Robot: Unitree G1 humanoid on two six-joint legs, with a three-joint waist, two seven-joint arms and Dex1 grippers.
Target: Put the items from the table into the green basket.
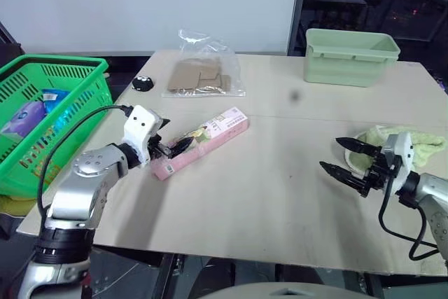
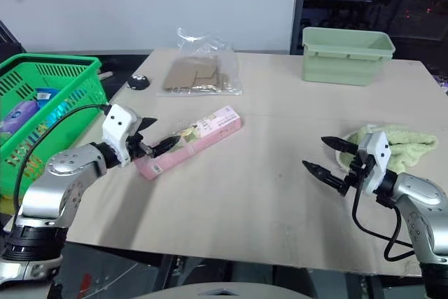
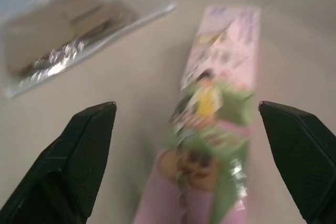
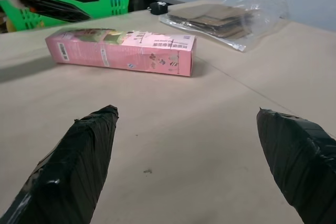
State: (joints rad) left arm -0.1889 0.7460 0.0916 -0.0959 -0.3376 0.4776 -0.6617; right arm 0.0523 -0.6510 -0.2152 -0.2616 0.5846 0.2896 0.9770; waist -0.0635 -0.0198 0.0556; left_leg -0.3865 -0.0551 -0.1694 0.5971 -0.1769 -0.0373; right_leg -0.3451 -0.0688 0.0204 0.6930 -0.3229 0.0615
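The long pink printed carton [image 1: 201,143] lies flat on the tabletop [image 1: 280,194], left of the middle and nearer the left edge than the right, set at a slant so that one end points toward the far right and the other toward the near left corner. The left gripper [image 1: 170,146] hovers over the carton's nearer end with its two black fingers spread wide; in the left wrist view the carton [image 3: 210,129] runs up between the fingers [image 3: 79,156], which stand clear of it on either side, so nothing is gripped.

The green basket [image 1: 49,113] stands beyond the table's left edge, its lattice wall close by the left arm, and already holds a few small goods, among them a blue and purple packet [image 1: 31,113].

The right gripper [image 1: 348,157] hangs above the tabletop near the right edge, its fingers also wide apart and holding nothing, pointing toward the carton from well away. Just behind it a pale green cloth [image 1: 392,141] lies crumpled at the right edge.

At the far side a clear plastic bag [image 1: 203,71] of brown cardboard pieces lies left of the middle, a small black object [image 1: 143,82] beside it toward the left edge, and a pale green tub [image 1: 348,54] sits at the far right corner
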